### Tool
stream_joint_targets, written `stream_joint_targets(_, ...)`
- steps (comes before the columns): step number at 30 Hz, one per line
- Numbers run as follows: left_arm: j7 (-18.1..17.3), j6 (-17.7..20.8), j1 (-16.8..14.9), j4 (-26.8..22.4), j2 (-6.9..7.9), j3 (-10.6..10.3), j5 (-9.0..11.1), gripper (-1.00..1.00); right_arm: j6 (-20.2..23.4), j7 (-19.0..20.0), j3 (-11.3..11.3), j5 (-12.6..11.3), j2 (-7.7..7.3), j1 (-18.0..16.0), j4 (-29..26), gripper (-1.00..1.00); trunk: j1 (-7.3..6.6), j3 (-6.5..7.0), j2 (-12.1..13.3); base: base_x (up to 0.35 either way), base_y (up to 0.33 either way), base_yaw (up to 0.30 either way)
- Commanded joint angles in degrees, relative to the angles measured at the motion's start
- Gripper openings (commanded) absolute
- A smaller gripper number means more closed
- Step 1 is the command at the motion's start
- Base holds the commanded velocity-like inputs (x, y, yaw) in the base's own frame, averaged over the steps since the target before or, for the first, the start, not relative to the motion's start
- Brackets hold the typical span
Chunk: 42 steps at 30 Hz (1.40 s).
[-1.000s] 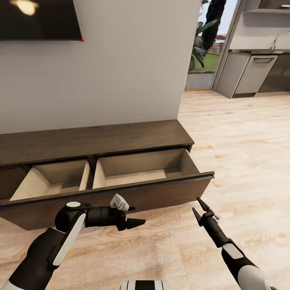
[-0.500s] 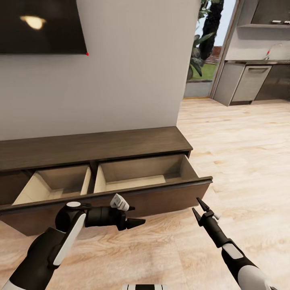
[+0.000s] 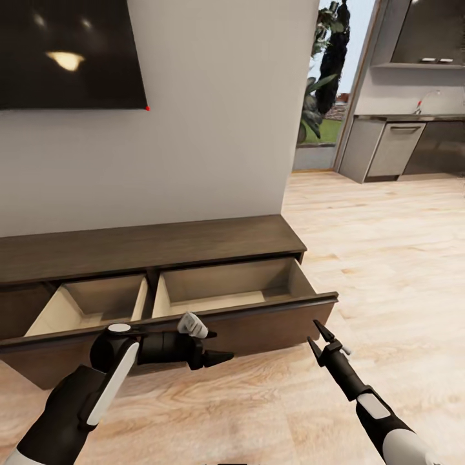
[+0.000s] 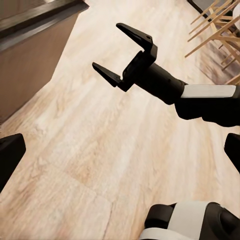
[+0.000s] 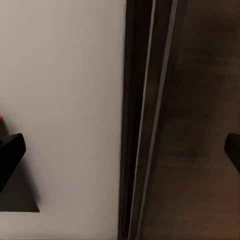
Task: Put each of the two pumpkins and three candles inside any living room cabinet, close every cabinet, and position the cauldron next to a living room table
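The cabinet [image 3: 148,242] is a long, low, dark brown unit against the grey wall. Its wide drawer front [image 3: 271,323] is pulled out, and the two pale wood compartments behind it look empty. My left gripper [image 3: 217,346] hangs open in front of the drawer, pointing right. Just off the drawer's right corner, my right gripper [image 3: 314,332] is open with nothing in it. The left wrist view shows the right gripper [image 4: 122,54] with its jaws spread over the floor. The right wrist view looks at the cabinet's dark edge [image 5: 150,120]. The pumpkins, candles, cauldron and table are out of view.
A dark TV screen [image 3: 64,58] hangs on the wall above the cabinet. At the right, pale wood floor [image 3: 387,258] runs to a kitchen with grey counters [image 3: 387,148] and a plant [image 3: 316,97]. Wooden chair legs [image 4: 220,30] show in the left wrist view.
The whole head view has shifted: the camera has risen or tilted, so the cabinet sits lower and more of the TV and kitchen shows. Both arms hold the same pose.
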Motion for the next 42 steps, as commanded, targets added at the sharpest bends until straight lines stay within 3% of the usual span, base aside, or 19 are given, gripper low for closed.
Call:
stream_joint_targets(1,0.01,0.25,-0.04,-0.01,0.01,-0.05,0.13,1.0,0.49,0.06,0.1,-0.42,-0.03,0.14,0.04,1.0,-0.03,0.18,0.0,0.0,0.0,0.0)
stream_joint_targets(15,2.28,0.34,-0.04,1.03,-0.09,-0.08,0.12,1.0,0.35,0.06,-0.03,-0.73,-0.1,4.77,0.3,1.0,-0.4,3.28,0.19,0.0,0.0,0.0)
stream_joint_targets(23,3.11,0.34,-0.04,1.42,-0.15,-0.07,0.21,1.0,0.44,0.13,0.02,-0.64,-1.93,7.06,0.3,1.0,-0.6,5.06,0.29,0.0,0.0,0.0)
stream_joint_targets(33,3.45,0.29,-0.04,1.43,-0.13,-0.07,0.23,1.0,0.3,0.25,0.11,-0.54,-2.11,7.31,0.34,1.0,-0.86,7.27,0.43,0.0,0.0,0.0)
stream_joint_targets(42,3.98,0.28,-0.04,1.43,-0.1,-0.07,0.21,1.0,-2.89,0.15,0.09,-0.58,-2.03,7.55,1.03,1.0,-1.09,9.26,0.55,0.0,0.0,0.0)
